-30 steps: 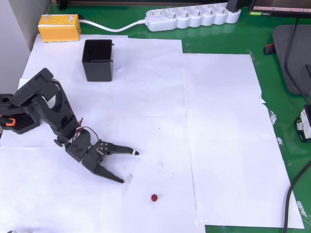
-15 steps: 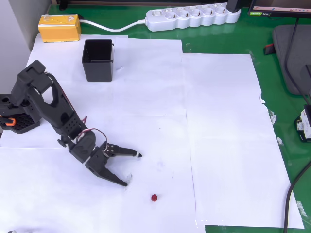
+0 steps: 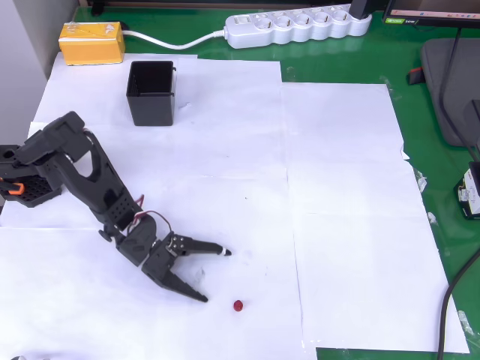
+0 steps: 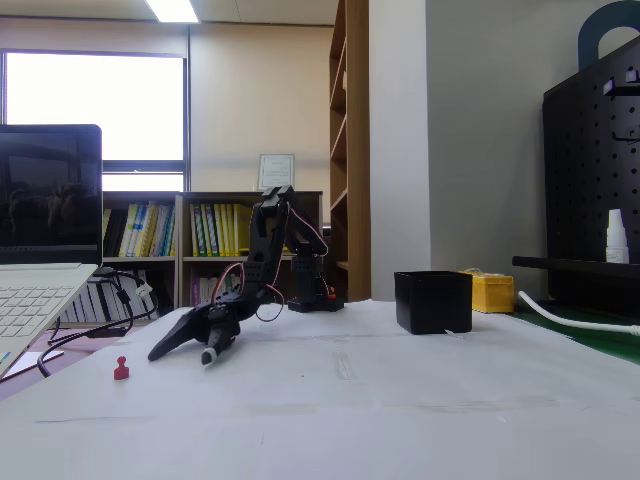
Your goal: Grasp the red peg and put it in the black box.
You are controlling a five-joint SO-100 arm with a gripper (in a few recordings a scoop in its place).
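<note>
In the overhead view the black two-finger gripper (image 3: 216,274) sat low over the white paper sheets (image 3: 345,225) with its jaws spread wide, holding nothing. The tiny dark-red rounded peg (image 3: 238,305) lay on the paper just beyond the gripper, to the lower right of the lower fingertip and apart from it, outside the gap between the fingers. In the fixed view the gripper (image 4: 182,352) pointed down to the left, its tips close above the paper, and the peg (image 4: 121,369) stood upright on the sheet to the left of the fingertips, near but not touching. The small square black plastic box (image 3: 151,92) with tall thin walls stood well apart from both, near the top left of the overhead view, just below a yellow rectangular block (image 3: 91,42). In the fixed view the box (image 4: 432,301) sat to the right of the arm
</note>
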